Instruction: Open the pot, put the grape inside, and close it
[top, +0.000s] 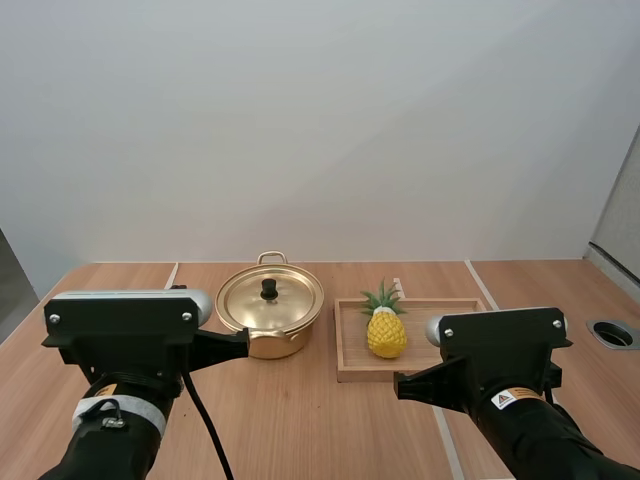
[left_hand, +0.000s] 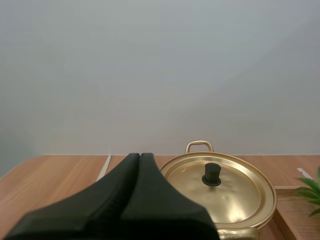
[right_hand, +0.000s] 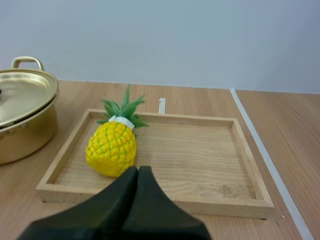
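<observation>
A gold pot stands mid-table with its lid on, a black knob at the centre. To its right a wooden tray holds a yellow toy pineapple with green leaves; I see no grapes. My left gripper is shut and empty, raised and just left of the pot. In the left wrist view its fingers form one wedge before the lid. My right gripper is shut and empty near the tray's front edge, its wedge pointing at the pineapple on the tray.
White tape lines cross the wooden table. A round cable hole sits at the far right. A plain grey wall stands behind the table. Bare tabletop lies left of the pot and in front of the tray.
</observation>
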